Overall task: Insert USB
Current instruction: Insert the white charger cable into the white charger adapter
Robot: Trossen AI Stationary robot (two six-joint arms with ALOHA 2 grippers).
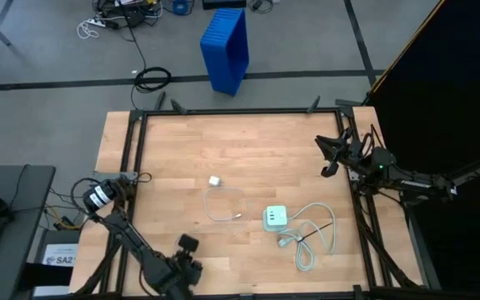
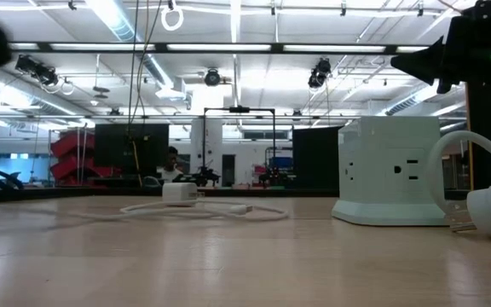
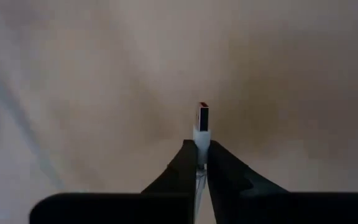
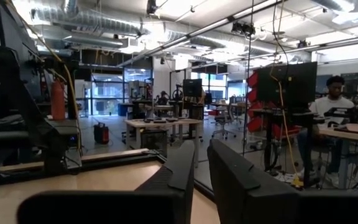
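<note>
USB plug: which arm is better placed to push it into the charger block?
Left. In the left wrist view, the left claw is shut on the USB plug, silvery tip pointing forward. The right claw waits at the table's right edge, with the charger block lying between the two arms.

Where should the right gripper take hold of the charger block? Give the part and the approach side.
Take the charger block by its boxy body, straight down from above: it stands upright with flat vertical walls. Open the right gripper, then close it across walls clear of the thick cord, which crowds the side toward the right arm. The left gripper holds the USB plug.
</note>
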